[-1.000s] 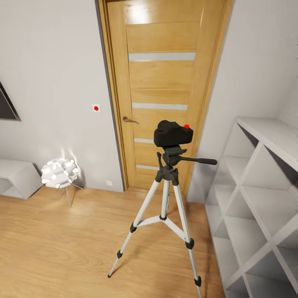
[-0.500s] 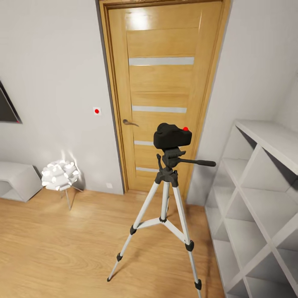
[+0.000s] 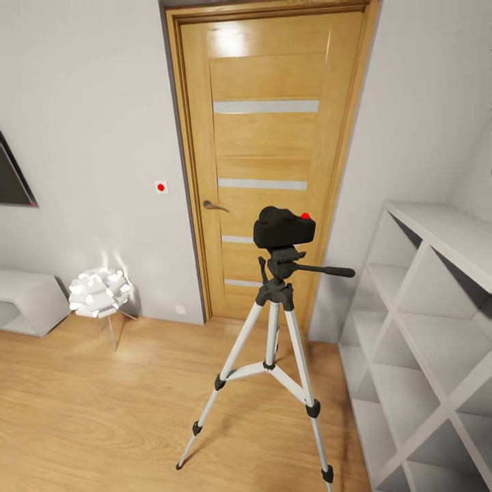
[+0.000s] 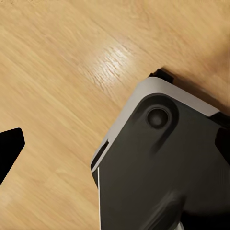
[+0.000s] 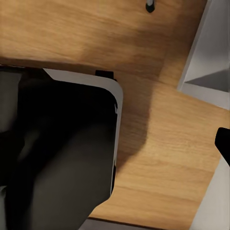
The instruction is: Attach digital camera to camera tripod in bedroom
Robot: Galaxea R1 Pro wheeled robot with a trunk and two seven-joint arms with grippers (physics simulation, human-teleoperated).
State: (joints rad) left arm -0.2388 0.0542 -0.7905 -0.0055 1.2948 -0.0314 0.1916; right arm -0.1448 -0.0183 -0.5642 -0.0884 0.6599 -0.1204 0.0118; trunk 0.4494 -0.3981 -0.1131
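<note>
The digital camera [image 3: 284,228] (red dot on top) sits on the camera tripod [image 3: 275,342] head, approx. centre of the head view, w/ the oak door [image 3: 270,157] at 12 o'clock behind it. Claw state for both arms: cannot tell.

We saw a white lamp [image 3: 99,292] with a spiky, petal-like shade standing on thin legs by the wall, just beside a low grey bench [image 3: 27,299] at the head view's left edge, and above that bench the dark corner of a wall-mounted screen [image 3: 12,179]. A small white switch plate with a red dot [image 3: 160,186] sat on the wall. Along the right ran a white shelf unit [image 3: 437,328] with slanted dividers forming diamond-shaped compartments, its nearest end close to the corner.
</note>
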